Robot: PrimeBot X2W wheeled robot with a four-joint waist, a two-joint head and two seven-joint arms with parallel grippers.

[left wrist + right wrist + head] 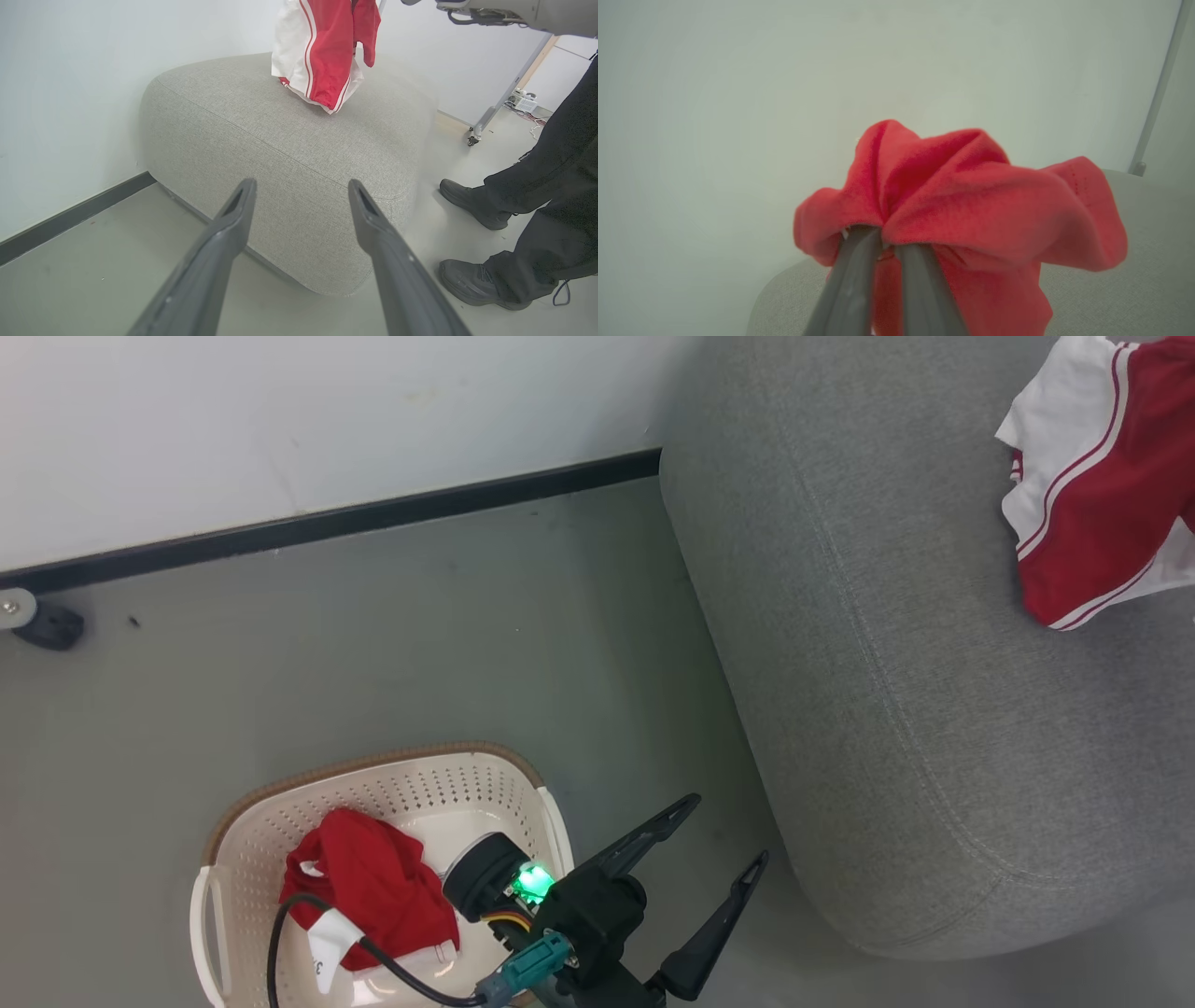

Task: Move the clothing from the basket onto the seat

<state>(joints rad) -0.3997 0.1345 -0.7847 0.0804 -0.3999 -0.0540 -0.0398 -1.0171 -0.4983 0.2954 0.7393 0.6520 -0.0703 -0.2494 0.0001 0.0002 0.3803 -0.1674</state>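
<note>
A red-and-white garment of the clothing [1102, 495] hangs over the grey seat [887, 644] at the head view's top right, its lower hem near the cushion; in the left wrist view this clothing [324, 51] dangles above the seat [289, 154]. My right gripper [883, 240] is shut on bunched red cloth [962, 200] of that garment. Another red piece [373, 887] lies crumpled in the cream basket [280, 812] on the floor. My left gripper [724, 831] stands open and holds nothing, just right of the basket; its fingers [219, 252] point toward the seat.
A person's dark legs and shoes [472, 200] stand on the floor right of the seat. A wheeled metal stand [486, 116] is behind them. A white wall with a black baseboard [373, 518] runs behind the basket; a caster [37, 616] sits at far left.
</note>
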